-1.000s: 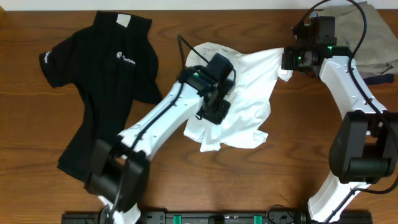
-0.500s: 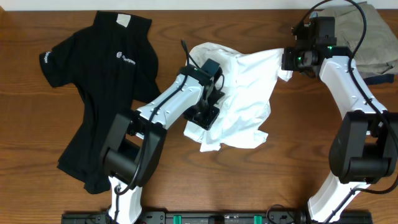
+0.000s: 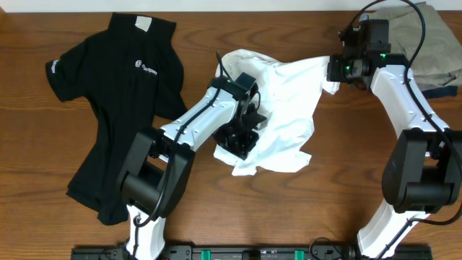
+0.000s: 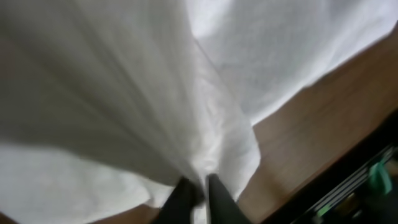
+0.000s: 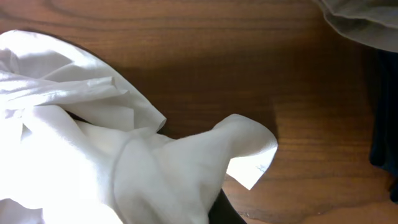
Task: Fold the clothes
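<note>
Left fingers point(image 4: 219, 196) pinching bunched white T-shirt point(image 3: 289, 108), right fingers point(image 5: 225, 213) pinching a corner of it

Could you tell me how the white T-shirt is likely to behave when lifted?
Probably floppy: the white T-shirt lies crumpled, creases fanning from the pinch of the left gripper. Likely to sag between holds, as it drapes from the right gripper.

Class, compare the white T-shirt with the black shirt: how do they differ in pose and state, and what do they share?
The white T-shirt is bunched and crumpled; the black shirt lies spread fairly flat. The left end effector and right end effector both grip the white T-shirt; neither holds the black shirt. Both are unfolded, on the wooden table.
</note>
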